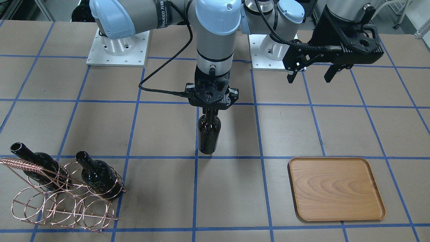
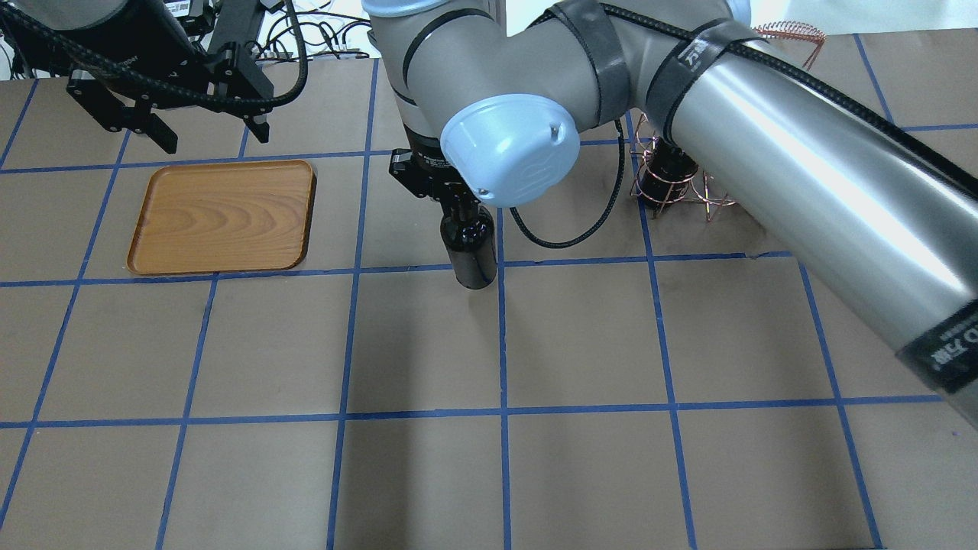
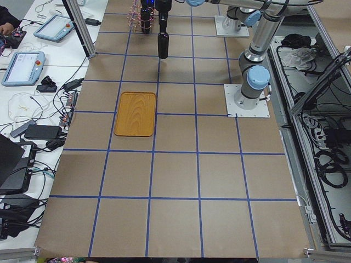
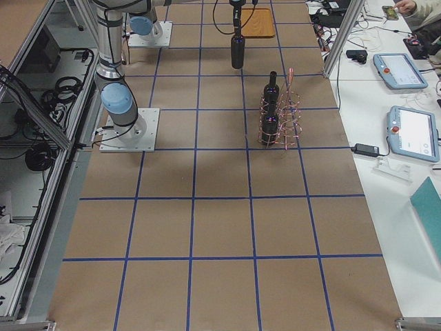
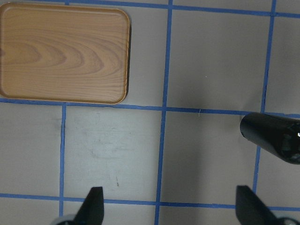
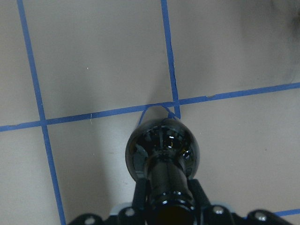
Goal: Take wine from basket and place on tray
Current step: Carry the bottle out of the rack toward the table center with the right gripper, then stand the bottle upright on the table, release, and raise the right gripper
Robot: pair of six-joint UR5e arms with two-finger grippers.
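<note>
right gripper point(image 1: 210, 112): closed on neck of wine point(image 1: 209, 134), kept upright so the base can land first | wine: mid-counter point(image 1: 235, 195), between basket point(image 1: 63, 201) and tray point(image 1: 336, 188), well apart from both | left gripper point(image 1: 309, 78): fingers wide, empty, hovering near tray, likely keeping clear | basket: holds two more bottles point(image 1: 97, 174)

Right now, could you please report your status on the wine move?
Right gripper shut on neck of glossy near-black glass wine bottle, held upright. Left gripper open, empty, near brown wooden tray. Tray bare; nothing between it and bottle.
</note>
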